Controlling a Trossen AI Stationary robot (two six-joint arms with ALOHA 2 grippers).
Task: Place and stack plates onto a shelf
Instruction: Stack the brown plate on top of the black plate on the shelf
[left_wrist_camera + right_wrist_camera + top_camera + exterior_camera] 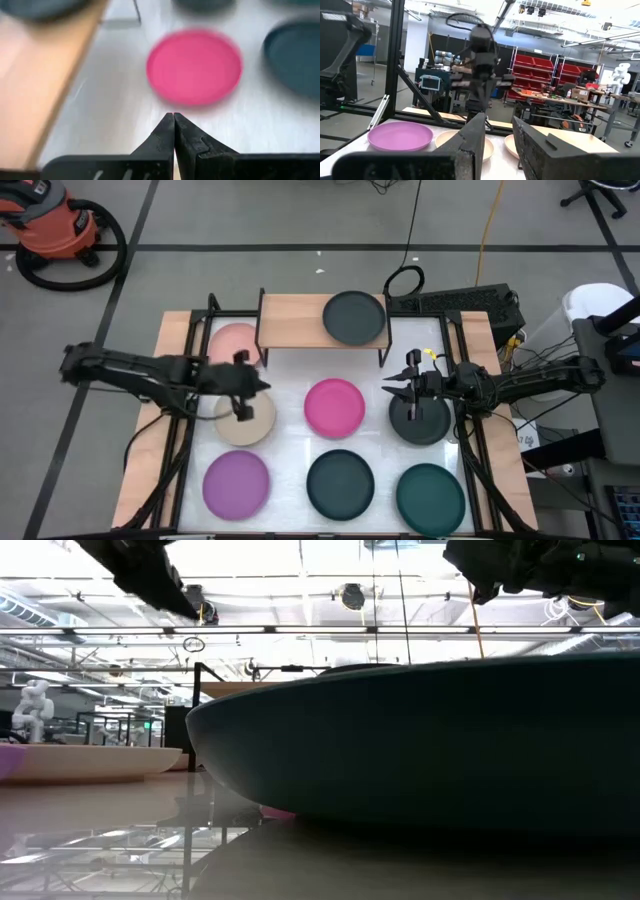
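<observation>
The shelf [300,320] stands at the table's far edge and carries one charcoal plate [354,317] on its right half. The salmon plate [234,342] lies by the shelf's left end. Beige [247,423], magenta [334,407] and a second charcoal plate [422,422] form the middle row. Purple [236,483], dark teal [340,482] and green [430,498] lie along the near edge. My left gripper [262,385] [173,120] is shut and hovers between the beige and magenta [194,66] plates. My right gripper [392,387] [499,127] is open, above the second charcoal plate's far left rim.
The shelf's left half [35,85] is bare wood. Black frame posts [212,305] stand at the table's far corners, and cables and a dark box [470,305] lie beyond the shelf's right end. In the low view the dark teal plate [420,740] blocks most of the scene.
</observation>
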